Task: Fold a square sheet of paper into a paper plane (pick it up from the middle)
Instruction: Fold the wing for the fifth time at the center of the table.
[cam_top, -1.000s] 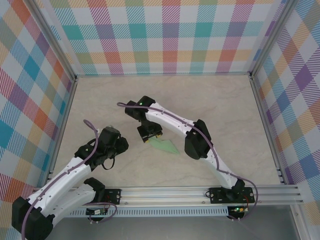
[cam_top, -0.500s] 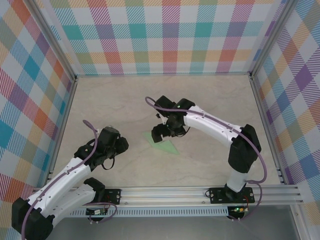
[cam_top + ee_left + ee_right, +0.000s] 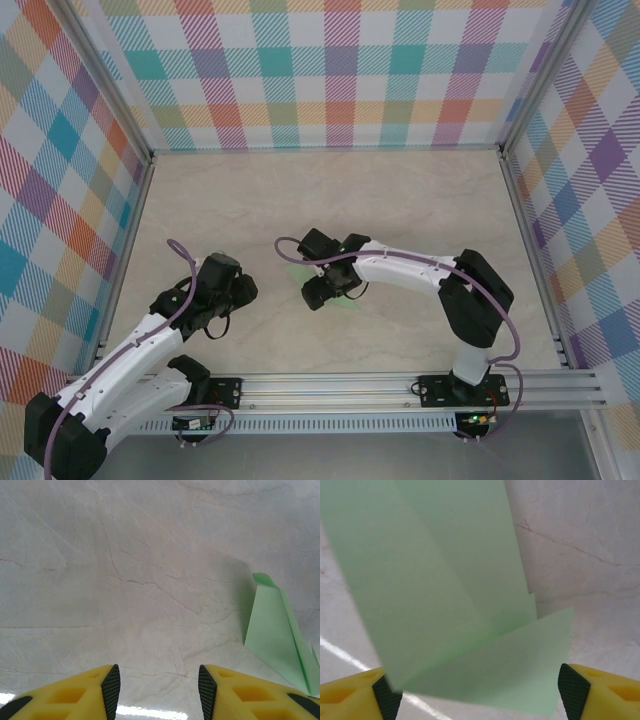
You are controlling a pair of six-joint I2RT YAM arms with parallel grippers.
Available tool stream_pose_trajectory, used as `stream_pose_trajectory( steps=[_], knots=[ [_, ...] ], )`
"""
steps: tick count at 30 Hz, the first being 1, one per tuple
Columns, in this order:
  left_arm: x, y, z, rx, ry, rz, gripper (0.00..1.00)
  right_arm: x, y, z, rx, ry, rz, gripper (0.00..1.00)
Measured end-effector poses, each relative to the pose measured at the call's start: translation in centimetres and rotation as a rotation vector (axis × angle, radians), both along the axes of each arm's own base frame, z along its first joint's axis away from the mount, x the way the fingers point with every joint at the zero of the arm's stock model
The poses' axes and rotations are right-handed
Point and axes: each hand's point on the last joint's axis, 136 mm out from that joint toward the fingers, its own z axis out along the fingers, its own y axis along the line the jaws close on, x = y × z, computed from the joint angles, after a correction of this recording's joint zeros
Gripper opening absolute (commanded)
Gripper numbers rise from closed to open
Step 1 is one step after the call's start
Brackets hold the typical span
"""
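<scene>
mint-green paper made up the one paper plane (image 3: 345, 303) on the desk (image 3: 420, 200), a single folded piece lying near the desk's middle, a little toward the near edge. from above, most of it sat under the right hand (image 3: 322, 292), with green showing at two spots, one on each side of that hand.

in the right wrist view the paper showed three overlapping layers: two long panels running away from the camera and one flap slanting across the near end. that hand's two yellow fingers (image 3: 585, 695), each faced with a black pad, stood spread wide, one at either side of the plane's near end. the left pad sat right at the paper's corner, but i could not tell whether either pad touched it.

two white arms reached over the desk. the left hand (image 3: 159, 692) hovered off to the left of the plane, apart from it, its two fingers parted with bare marbled desk in the gap. from its wrist view the plane lay to the right as one narrow wedge, its blunt folded tip pointing away and one long crease running down its right side.
</scene>
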Motion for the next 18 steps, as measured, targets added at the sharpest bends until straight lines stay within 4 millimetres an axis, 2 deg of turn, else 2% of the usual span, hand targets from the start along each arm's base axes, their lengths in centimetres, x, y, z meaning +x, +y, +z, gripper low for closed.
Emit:
stream_pose_trajectory(
  steps=[4, 8, 12, 14, 18],
  knots=[
    [0.0, 0.0, 0.0, -0.001, 0.000, 0.001, 0.48, 0.6, -0.3, -1.5, -0.045, -0.018, -0.001, 0.76],
    [0.0, 0.0, 0.0, -0.004, 0.001, 0.006, 0.48, 0.9, -0.5, -2.1, -0.068, -0.038, 0.005, 0.63],
    [0.0, 0.0, 0.0, -0.006, 0.002, 0.009, 0.48, 1.1, -0.9, -2.4, -0.091, -0.059, 0.007, 0.42],
    [0.0, 0.0, 0.0, -0.008, 0.003, 0.012, 0.48, 1.4, -1.1, -2.4, -0.098, -0.071, -0.006, 0.39],
    [0.0, 0.0, 0.0, -0.009, 0.002, 0.012, 0.49, 1.7, -1.4, -2.2, -0.113, -0.096, -0.028, 0.27]
  ],
)
